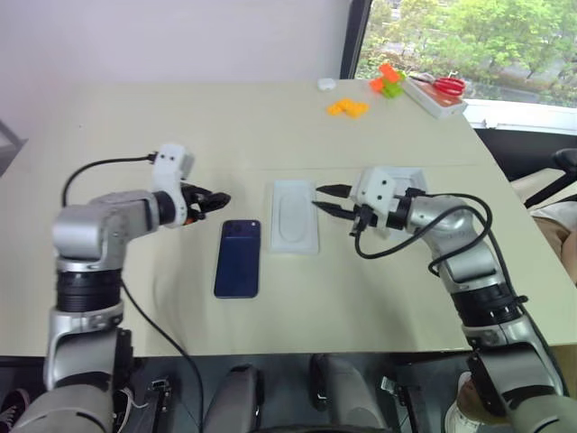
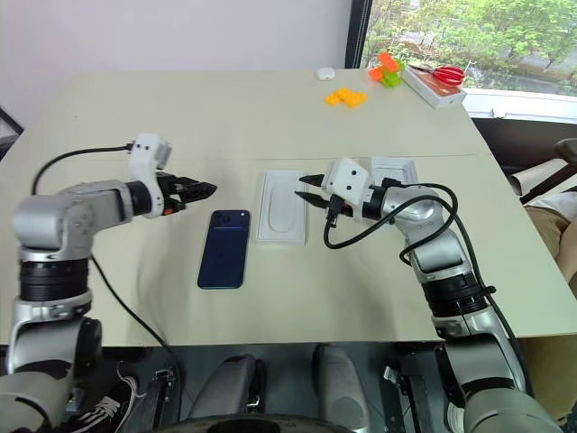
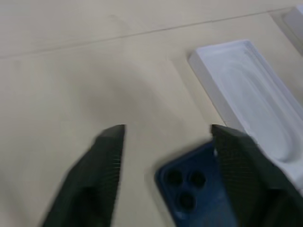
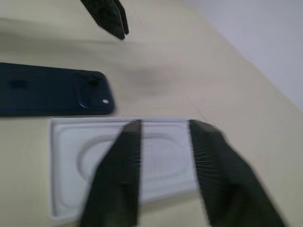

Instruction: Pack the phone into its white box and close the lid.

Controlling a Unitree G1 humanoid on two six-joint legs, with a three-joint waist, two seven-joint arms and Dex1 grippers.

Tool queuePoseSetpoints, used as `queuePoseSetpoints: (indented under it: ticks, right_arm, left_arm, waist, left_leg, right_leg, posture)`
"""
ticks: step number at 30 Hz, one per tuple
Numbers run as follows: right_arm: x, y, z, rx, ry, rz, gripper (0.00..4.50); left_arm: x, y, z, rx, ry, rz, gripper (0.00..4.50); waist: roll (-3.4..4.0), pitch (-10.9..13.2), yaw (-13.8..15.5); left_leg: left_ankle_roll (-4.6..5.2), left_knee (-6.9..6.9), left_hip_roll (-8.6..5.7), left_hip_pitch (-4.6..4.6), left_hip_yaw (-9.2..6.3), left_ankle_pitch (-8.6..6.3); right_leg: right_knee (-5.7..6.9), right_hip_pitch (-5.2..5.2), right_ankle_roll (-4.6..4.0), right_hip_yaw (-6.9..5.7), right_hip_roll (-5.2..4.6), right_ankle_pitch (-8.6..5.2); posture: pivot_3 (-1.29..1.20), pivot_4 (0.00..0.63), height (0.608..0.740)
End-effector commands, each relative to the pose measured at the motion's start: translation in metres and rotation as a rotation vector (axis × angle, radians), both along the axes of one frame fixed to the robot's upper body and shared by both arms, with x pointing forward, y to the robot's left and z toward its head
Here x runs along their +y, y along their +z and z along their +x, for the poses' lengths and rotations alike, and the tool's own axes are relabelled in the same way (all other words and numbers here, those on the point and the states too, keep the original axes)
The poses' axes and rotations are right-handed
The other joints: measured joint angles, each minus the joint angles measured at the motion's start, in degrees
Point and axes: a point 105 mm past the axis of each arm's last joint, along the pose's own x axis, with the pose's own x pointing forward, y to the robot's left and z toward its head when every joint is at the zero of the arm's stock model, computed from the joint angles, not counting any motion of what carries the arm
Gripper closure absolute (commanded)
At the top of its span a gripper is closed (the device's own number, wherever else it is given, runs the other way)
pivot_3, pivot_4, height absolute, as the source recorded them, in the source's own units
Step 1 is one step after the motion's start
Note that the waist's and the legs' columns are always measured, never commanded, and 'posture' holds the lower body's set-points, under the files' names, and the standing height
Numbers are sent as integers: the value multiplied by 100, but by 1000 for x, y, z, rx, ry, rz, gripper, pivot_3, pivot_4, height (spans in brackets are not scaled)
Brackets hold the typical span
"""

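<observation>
A: My left gripper (image 1: pixel 219 198) hangs parted and empty above the slim navy glossy phone (image 1: pixel 238 258), flat on the beige table (image 1: pixel 270 117) beside the shallow white cardboard box (image 1: pixel 295 216). I'd grip its long edges.

B: Right gripper (image 1: pixel 322 198), parted, empty over the box. Left wrist view shows the camera cluster.

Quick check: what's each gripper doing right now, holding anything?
Left gripper: open, holding nothing, above the phone.
Right gripper: open, holding nothing, over the white box.
</observation>
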Motion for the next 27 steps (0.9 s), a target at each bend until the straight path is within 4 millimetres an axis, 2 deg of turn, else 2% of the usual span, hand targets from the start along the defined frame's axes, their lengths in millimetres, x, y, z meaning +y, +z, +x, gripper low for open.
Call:
queuePoseSetpoints:
  ticks: [1, 2, 5, 9, 12, 13, 20, 27]
  right_arm:
    - [22, 4, -16, -72, 83, -17, 1170]
    - [28, 3, -19, -94, 96, -25, 667]
    - [40, 1, -25, -117, 132, -27, 667]
    - [52, 2, -28, -255, 160, -75, 2639]
    - [59, -2, -35, -334, 211, -108, 4198]
    - [61, -7, -41, -347, 251, -126, 4436]
    - [45, -50, -48, -416, 364, -342, 4436]
    - [52, -81, -55, -457, 438, -424, 4436]
  left_arm:
    - [27, 9, -28, 100, -34, -101, 0]
    - [34, 8, -38, 146, -44, -123, 0]
    - [46, 4, -57, 246, -48, -188, 0]
    - [62, -8, -82, 384, -52, -297, 0]
    - [64, -12, -90, 419, -58, -320, 0]
    - [60, -13, -91, 423, -75, -326, 0]
    - [45, -28, -81, 439, -64, -329, 0]
    - [24, -32, -64, 431, -54, -251, 0]
  waist:
    - [0, 0, -17]
    - [0, 0, -45]
    - [1, 1, -92]
    - [-1, 1, -133]
    - [-1, 1, -125]
    - [-1, 1, -110]
    - [-5, 0, -93]
    - [-9, 0, -135]
  left_leg:
    - [0, 0, 0, 0, 0, 0]
    - [0, -1, 1, 0, 1, 0]
    - [1, -8, 5, -2, 1, -1]
    - [1, -6, 3, -6, 2, 0]
    - [1, -7, 4, -7, 1, -1]
    - [0, -6, 4, -8, -2, -1]
    - [-1, -5, -5, -5, 1, 0]
    - [-9, -5, 3, -1, -2, 4]
  right_leg:
    - [0, 0, 0, 0, 1, 0]
    - [1, -3, -1, 1, 3, -1]
    - [6, -11, -2, 1, 7, -3]
    - [7, -14, -2, 2, 0, -4]
    - [6, -17, -4, 2, 1, -5]
    - [6, -17, -6, 1, 1, -6]
    - [5, -10, -19, 3, -9, -12]
    - [12, -13, -5, 10, -2, -2]
  posture:
    - [0, 150, 740]
    - [0, 150, 740]
    - [0, 150, 740]
    - [0, 150, 740]
    - [0, 150, 740]
    - [0, 150, 740]
    - [0, 150, 740]
    - [0, 150, 740]
